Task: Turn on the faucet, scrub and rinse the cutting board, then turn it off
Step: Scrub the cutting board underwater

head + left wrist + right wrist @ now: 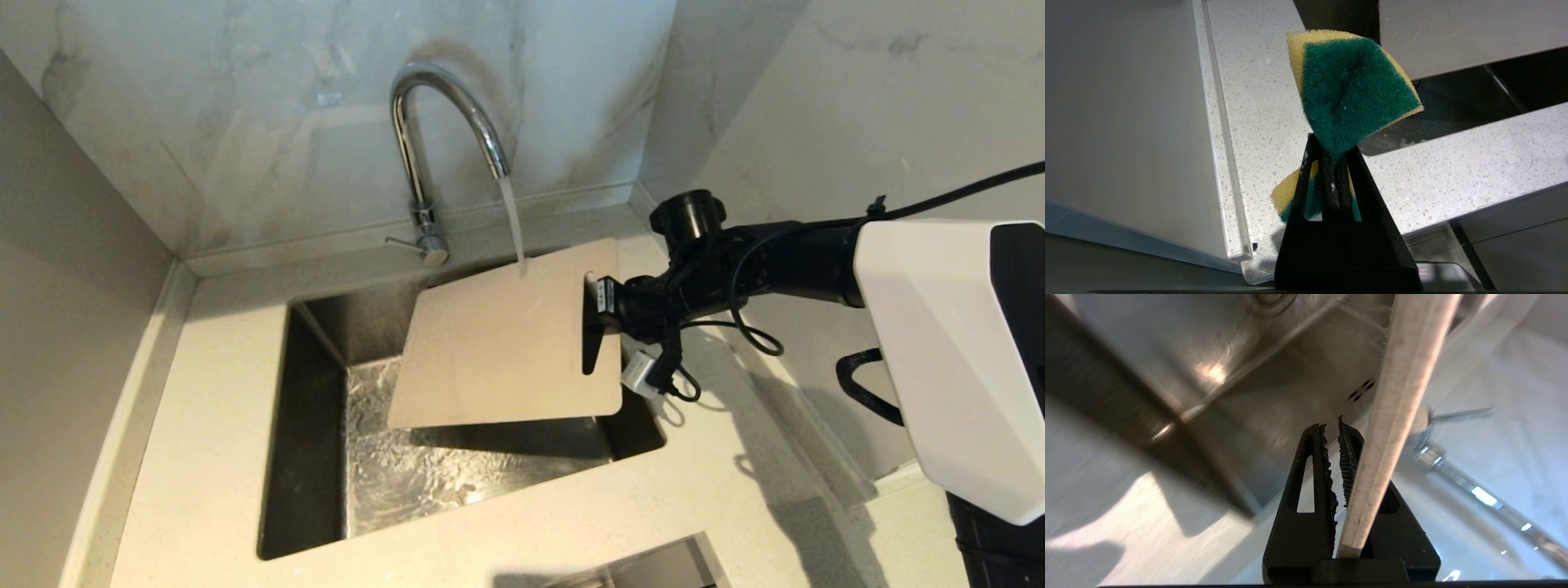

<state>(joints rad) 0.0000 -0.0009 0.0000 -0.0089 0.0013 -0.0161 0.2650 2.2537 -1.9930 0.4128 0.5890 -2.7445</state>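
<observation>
Water runs from the chrome faucet (424, 122) onto the far edge of the cream cutting board (498, 343). The board hangs tilted over the sink (310, 457), its left end lower. My right gripper (589, 327) is shut on the board's right end, by the slot handle. In the right wrist view the board (1396, 396) shows edge-on, running from the base of the right gripper (1333, 428) across one finger. The faucet (1437, 461) is blurred behind it. My left gripper (1331, 147) is shut on a green-and-yellow sponge (1351, 85), outside the head view.
The faucet's thin lever (404, 242) points left at its base. Speckled countertop (204, 392) surrounds the sink, with marble walls behind and to the right. The sink bottom (408, 474) is wet. A second opening (653, 567) shows at the front edge.
</observation>
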